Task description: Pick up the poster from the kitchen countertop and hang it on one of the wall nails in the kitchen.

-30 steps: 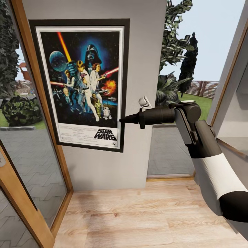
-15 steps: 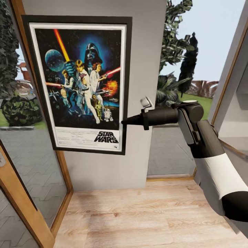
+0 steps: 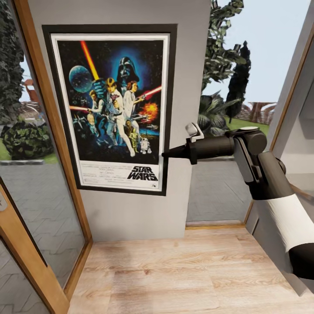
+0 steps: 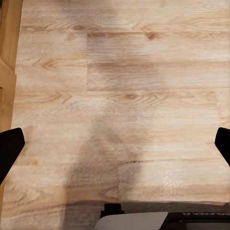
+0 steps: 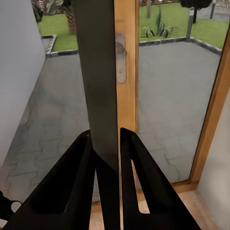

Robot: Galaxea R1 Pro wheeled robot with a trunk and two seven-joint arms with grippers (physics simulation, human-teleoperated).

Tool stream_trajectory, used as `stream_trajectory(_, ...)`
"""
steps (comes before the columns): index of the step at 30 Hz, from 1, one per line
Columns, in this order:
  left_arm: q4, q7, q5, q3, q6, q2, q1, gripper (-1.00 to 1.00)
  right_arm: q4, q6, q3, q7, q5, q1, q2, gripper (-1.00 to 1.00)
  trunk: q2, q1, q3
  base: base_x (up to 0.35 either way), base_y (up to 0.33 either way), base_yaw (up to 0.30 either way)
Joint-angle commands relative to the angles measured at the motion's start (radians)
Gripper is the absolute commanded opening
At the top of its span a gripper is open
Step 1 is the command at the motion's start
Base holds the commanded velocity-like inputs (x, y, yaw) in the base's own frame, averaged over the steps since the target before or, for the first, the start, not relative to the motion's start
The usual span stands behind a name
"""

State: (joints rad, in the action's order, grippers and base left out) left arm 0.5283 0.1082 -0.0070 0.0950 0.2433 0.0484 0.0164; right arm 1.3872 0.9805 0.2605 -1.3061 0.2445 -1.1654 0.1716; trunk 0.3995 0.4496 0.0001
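The poster (image 3: 113, 109) is held in the air in front of the grey wall panel (image 3: 183, 65), upright, its black frame running nearly the full width of that panel; its left edge lies just beside the wooden door frame (image 3: 52, 122) and its right edge leaves a narrow strip of bare wall before the panel's corner. The right gripper (image 3: 166, 154) reaches in from the right side at the poster's right edge, low on the frame, near the "STAR WARS" lettering. In the right wrist view the 2 black fingers (image 5: 72, 182) are pressed onto the thin dark edge of the frame (image 5: 98, 81), one on each side, so the right hand is pinching the poster. Behind that edge a wooden door post with a metal plate (image 5: 121, 57) stands close, with glass and paved ground beyond. Below the poster the wall is bare down to the light wood floor (image 3: 174, 270), which lies open in front of the robot. Glass panes bound the space on the left and right. The left gripper (image 4: 115, 143) points down at the floor planks, its 2 fingertips (image 4: 9, 148) spread wide apart with only floor between them.
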Motion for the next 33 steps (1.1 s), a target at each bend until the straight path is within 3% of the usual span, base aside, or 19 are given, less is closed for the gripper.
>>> stream_trajectory(1,0.001,0.009,-0.001,0.006,0.001,-0.001,0.000,1.00,0.000,0.007,0.000,-0.003,0.004,0.000,0.002,-1.00,0.001,0.000,0.000,0.000,0.000,0.000)
stream_trajectory(33,0.001,0.008,-0.001,0.006,0.001,-0.001,0.000,1.00,-0.011,0.010,-0.002,0.001,0.002,0.000,0.002,-1.00,0.001,0.000,0.000,0.000,0.000,0.000)
